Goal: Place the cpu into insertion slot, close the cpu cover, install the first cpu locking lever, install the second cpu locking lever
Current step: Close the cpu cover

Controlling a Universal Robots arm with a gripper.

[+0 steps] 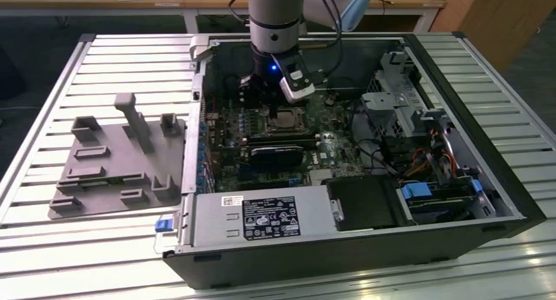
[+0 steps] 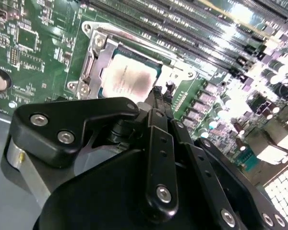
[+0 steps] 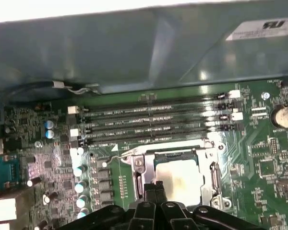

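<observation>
One open computer case (image 1: 347, 267) lies flat on the desk (image 1: 52, 261), giving top access. Inside, the cpu (image 3: 180, 179) sits in the insertion slot (image 3: 137, 165), the cpu cover (image 3: 177, 153) apparently lowered around it; beyond, jaws pinched together, empty, hang at its edge, probably to nudge a lever.

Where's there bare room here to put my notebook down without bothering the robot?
The slatted table is bare between the grey tray and the near edge, and again between the computer case and the table edge on the exterior view's right. Inside the case it is crowded: the gripper hangs over the chip, with cables beside.
</observation>
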